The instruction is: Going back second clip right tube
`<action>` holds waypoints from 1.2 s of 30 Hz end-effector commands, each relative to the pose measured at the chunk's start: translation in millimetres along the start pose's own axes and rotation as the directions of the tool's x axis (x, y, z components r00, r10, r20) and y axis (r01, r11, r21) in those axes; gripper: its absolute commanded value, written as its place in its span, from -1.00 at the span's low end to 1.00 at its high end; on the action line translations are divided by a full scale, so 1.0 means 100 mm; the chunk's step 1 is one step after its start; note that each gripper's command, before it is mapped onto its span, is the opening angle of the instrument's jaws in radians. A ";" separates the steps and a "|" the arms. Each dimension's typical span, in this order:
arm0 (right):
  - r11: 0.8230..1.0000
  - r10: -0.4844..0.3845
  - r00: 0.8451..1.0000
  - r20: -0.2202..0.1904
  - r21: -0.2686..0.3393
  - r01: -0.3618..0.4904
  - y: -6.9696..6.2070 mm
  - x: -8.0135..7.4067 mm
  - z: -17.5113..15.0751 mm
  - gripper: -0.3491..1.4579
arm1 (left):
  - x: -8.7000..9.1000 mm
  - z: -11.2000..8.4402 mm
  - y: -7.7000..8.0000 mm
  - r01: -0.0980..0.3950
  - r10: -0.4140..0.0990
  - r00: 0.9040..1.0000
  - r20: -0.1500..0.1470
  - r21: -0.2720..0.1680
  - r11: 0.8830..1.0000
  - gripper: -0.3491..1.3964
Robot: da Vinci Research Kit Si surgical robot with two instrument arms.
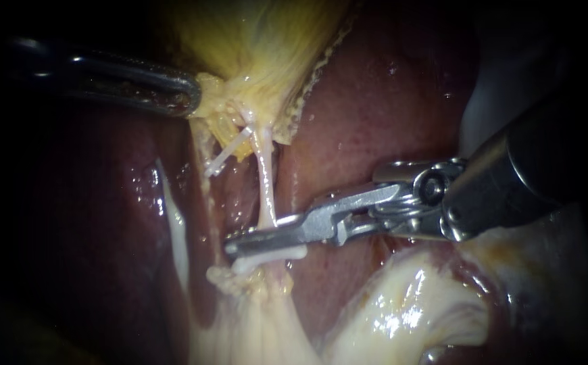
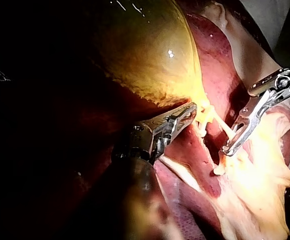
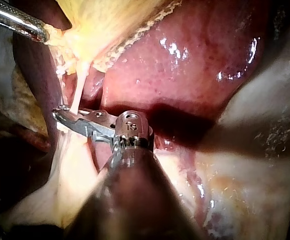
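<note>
The right tube (image 1: 265,182) runs down from the yellow gallbladder (image 1: 267,40) to pale tissue below. My right instrument (image 1: 233,247) reaches across the tube's lower end. Its jaws are slightly apart, as the left wrist view shows at the right instrument (image 2: 228,149). A white clip (image 1: 274,259) lies across the tube just under the jaws. A second white clip (image 1: 225,154) sits slanted on the left tube, higher up. My left instrument (image 1: 189,98) is shut on the gallbladder's neck and holds it up.
Dark red liver (image 1: 375,115) surrounds the tubes on both sides. Glistening pale fatty tissue (image 1: 402,304) lies under the right instrument's shaft. The right wrist view shows the right instrument (image 3: 60,114) beside the tube, with the left instrument (image 3: 35,30) beyond it.
</note>
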 end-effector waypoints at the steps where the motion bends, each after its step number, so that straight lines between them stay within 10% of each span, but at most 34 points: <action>1: 1.000 0.006 1.000 0.006 0.000 -0.006 0.001 -0.001 0.001 -0.80 | 0.000 0.000 0.000 0.000 0.000 1.000 0.000 0.001 1.000 -1.00; 4: 0.994 -0.106 0.994 0.008 0.006 0.106 0.005 -0.004 0.005 -0.34 | 0.000 0.000 0.000 0.000 0.000 1.000 0.000 0.001 1.000 -1.00; 9: 0.953 -0.301 0.953 0.020 0.003 0.301 0.019 -0.005 0.001 -0.11 | 0.002 -0.002 0.002 -0.001 0.001 1.000 0.000 0.002 1.000 -1.00; 14: 0.837 -0.528 0.848 0.049 -0.137 0.530 0.027 -0.007 -0.013 -0.06 | 0.003 -0.003 0.003 -0.002 0.002 1.000 -0.001 0.002 1.000 -1.00; 23: 0.646 -0.742 0.663 0.093 -0.163 0.746 0.013 -0.019 -0.068 -0.06 | 0.004 -0.004 0.005 -0.003 0.003 1.000 -0.001 0.003 1.000 -1.00; 29: 0.559 -0.803 0.588 0.101 -0.218 0.800 -0.014 -0.016 -0.109 -0.06 | 0.005 -0.004 0.006 -0.003 0.003 1.000 -0.001 0.004 1.000 -1.00; 36: 0.499 -0.834 0.539 0.118 -0.255 0.828 -0.024 -0.015 -0.131 -0.06 | 0.005 -0.003 0.007 -0.003 0.003 1.000 -0.001 0.004 1.000 -1.00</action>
